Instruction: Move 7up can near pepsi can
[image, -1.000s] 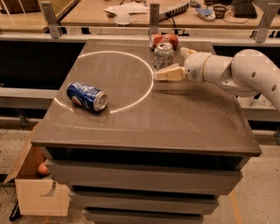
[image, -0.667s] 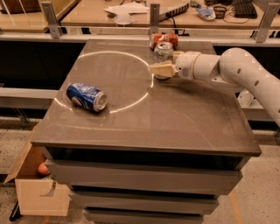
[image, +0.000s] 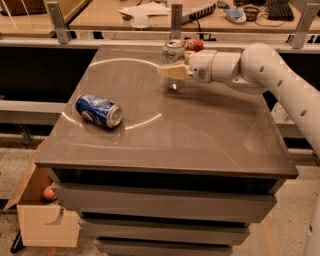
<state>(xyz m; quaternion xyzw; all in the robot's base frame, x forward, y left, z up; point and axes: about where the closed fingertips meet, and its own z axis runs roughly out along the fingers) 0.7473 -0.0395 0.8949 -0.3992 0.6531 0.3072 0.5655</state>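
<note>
The 7up can (image: 173, 51), silvery with a silver top, stands upright at the far middle of the table. My gripper (image: 172, 71) reaches in from the right and its tan fingers (image: 169, 71) close around the can's middle. The pepsi can (image: 99, 110), dark blue, lies on its side at the table's left, well apart from the gripper.
A red can (image: 194, 45) lies on its side just behind and to the right of the 7up can. The dark table top (image: 200, 135) carries a bright ring of light. A cardboard box (image: 45, 220) sits on the floor at the lower left. A desk with papers (image: 145, 9) lies behind.
My gripper has moved left along the table's far side, and the 7up can has moved left with it, away from the red can. The pepsi can has not moved.
</note>
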